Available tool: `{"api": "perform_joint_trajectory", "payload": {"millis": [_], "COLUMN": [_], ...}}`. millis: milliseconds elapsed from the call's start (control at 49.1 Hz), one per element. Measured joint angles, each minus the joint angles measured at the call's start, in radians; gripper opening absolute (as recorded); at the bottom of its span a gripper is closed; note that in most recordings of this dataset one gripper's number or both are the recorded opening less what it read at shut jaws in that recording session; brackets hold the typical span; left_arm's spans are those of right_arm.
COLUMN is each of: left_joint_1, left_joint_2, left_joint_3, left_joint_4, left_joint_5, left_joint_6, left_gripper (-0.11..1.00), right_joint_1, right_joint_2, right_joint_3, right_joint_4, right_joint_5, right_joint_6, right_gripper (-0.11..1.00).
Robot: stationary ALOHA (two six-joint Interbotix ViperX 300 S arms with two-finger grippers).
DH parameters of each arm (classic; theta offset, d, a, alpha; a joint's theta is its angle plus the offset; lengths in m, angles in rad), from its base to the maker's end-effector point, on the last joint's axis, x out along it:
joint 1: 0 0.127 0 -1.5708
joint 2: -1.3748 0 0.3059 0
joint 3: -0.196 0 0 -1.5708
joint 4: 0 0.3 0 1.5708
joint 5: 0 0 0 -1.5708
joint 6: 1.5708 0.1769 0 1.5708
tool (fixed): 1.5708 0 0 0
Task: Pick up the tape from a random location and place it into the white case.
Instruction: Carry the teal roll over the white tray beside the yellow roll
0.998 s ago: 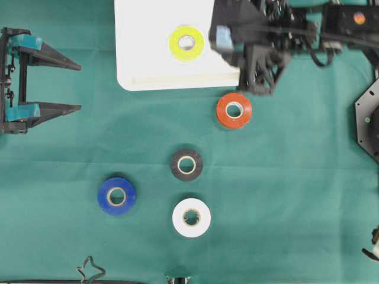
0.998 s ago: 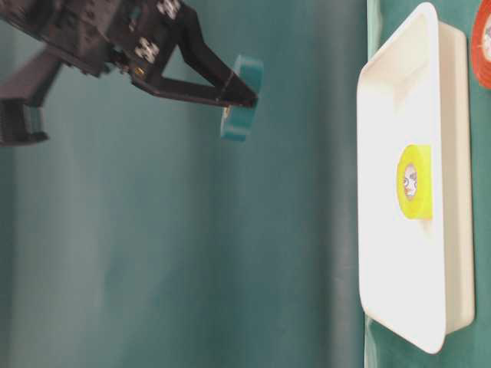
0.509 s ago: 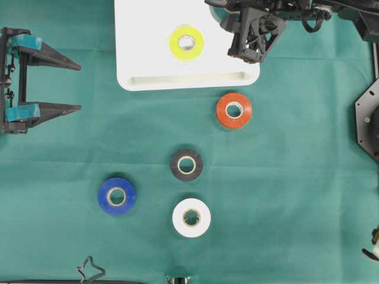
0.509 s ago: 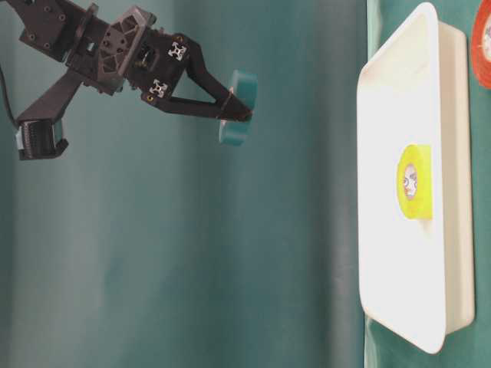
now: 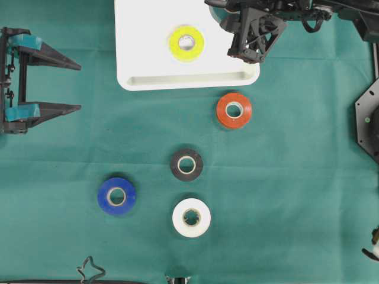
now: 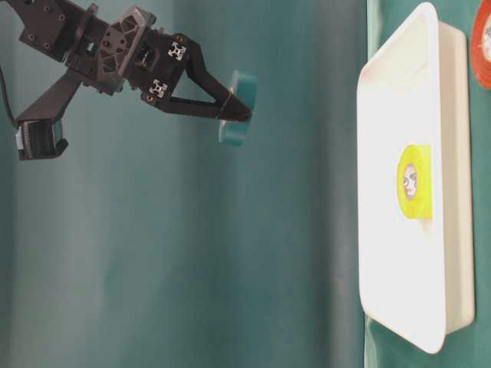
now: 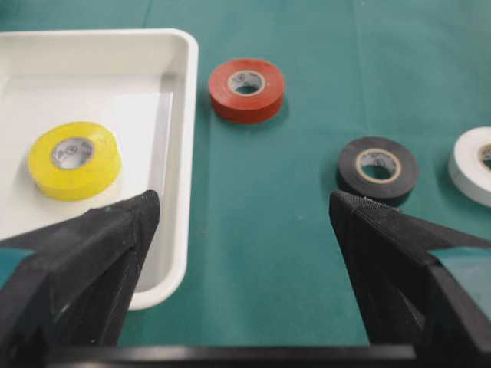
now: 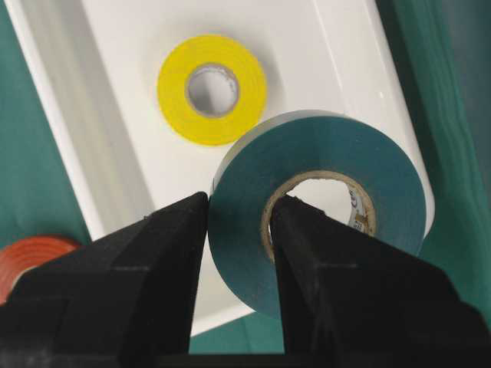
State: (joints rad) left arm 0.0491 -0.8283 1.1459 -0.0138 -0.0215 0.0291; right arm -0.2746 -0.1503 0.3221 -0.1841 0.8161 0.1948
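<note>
Right gripper point(image 8: 239, 230) jaws clamped on wall of green tape roll point(image 8: 322, 203), one finger through its core, held above white case point(image 5: 148, 53). Yellow tape roll point(image 5: 186, 42) lies in case. Left gripper point(image 5: 74, 86) jaws wide, empty, well apart at the surface edge.

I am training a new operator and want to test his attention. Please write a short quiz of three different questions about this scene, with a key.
1. True or false: the white case already holds a yellow tape.
2. Which tape does the right gripper hold? A) red B) green C) blue
3. How many tape rolls lie on the green cloth, outside the case?

Key
1. True.
2. B: the green tape, one finger through its hole, above the case.
3. Four: red tape, black tape, blue tape and white tape.
</note>
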Motion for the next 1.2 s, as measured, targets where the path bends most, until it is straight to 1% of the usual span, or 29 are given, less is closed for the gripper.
{"api": "perform_joint_trajectory", "payload": {"millis": [713, 896, 1059, 1202], "left_joint_1": [0.002, 0.000, 0.002, 0.002], "left_joint_2": [-0.002, 0.000, 0.000, 0.000], "left_joint_3": [0.000, 0.000, 0.000, 0.000], "left_joint_4": [0.002, 0.002, 0.000, 0.000], "left_joint_5": [0.002, 0.002, 0.002, 0.002], "left_joint_6": [-0.002, -0.002, -0.002, -0.003], "left_gripper": [0.96, 0.96, 0.96, 0.96], "right_joint_1": [0.000, 0.000, 0.000, 0.000], "right_joint_2": [0.000, 0.000, 0.018, 0.074], "right_joint_3": [0.000, 0.020, 0.061, 0.114], "right_joint_4": [0.000, 0.002, 0.000, 0.002], "right_joint_5": [0.000, -0.006, -0.058, -0.137], "right_joint_6": [0.003, 0.009, 0.014, 0.017], "right_gripper": [0.29, 0.29, 0.29, 0.29]}}
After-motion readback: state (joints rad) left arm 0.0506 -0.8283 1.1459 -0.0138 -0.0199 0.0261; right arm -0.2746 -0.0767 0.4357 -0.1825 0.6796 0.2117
